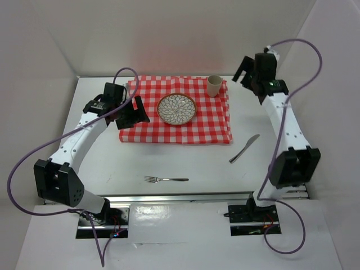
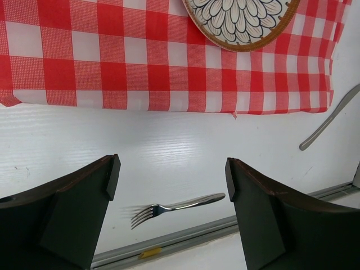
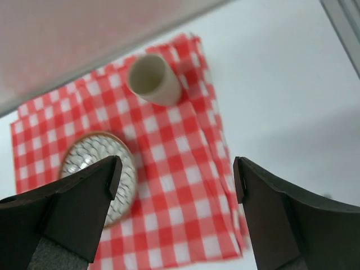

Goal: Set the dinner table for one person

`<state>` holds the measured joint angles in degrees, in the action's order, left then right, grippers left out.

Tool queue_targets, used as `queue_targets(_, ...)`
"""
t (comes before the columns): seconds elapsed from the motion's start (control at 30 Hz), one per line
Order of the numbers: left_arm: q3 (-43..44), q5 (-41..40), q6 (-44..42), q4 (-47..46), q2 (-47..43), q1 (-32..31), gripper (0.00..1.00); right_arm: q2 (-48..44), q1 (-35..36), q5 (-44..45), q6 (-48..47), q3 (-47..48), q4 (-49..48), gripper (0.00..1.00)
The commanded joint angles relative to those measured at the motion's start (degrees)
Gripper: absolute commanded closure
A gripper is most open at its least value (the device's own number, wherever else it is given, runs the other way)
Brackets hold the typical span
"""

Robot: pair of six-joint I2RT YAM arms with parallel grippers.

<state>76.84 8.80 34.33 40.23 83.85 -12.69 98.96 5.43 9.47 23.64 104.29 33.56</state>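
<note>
On the white dinner table (image 1: 197, 163) lies a red-and-white checked cloth (image 1: 208, 121). A patterned plate (image 1: 176, 108) sits at the cloth's middle, and a beige cup (image 1: 214, 85) stands upright at its far right corner. A fork (image 1: 166, 179) lies on the bare table near the front, and a knife (image 1: 244, 148) lies to the right of the cloth. My left gripper (image 1: 142, 111) hovers open over the cloth's left edge, holding nothing; in the left wrist view the fork (image 2: 177, 206) shows between its fingers, far below. My right gripper (image 1: 244, 70) is open and raised to the right of the cup (image 3: 152, 79).
White walls close in the table at the back and on both sides. A metal rail (image 1: 185, 198) runs along the near edge between the arm bases. Purple cables (image 1: 306, 62) loop from both arms.
</note>
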Motion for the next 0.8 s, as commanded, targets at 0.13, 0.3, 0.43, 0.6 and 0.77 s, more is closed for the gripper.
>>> queue_targets(0.13,-0.02,2.01,-0.93,-0.5,-3.35,-0.23,0.06,-21.4,-15.59,-23.89,5.9,-43.25,-2.54,0.08)
queue_targets(0.3,-0.55,2.54,-1.45,-1.03,-3.87,-0.76,0.06,-25.66,-18.09,-19.67,6.24,-57.17,1.51,0.22)
queue_targets(0.43,-1.08,2.54,-1.46,-1.03,-4.4,-1.28,0.06,-25.66,-16.6,-19.41,6.24,-58.06,0.64,0.28)
queue_targets(0.6,-1.08,3.06,-1.46,-1.03,-5.02,-1.29,0.06,-19.6,-12.13,-12.65,8.79,-56.65,0.63,0.3)
queue_targets(0.77,-1.08,3.07,-1.46,-1.03,-5.54,-1.81,0.06,-15.2,-9.21,-9.21,10.63,-56.65,-1.48,0.35)
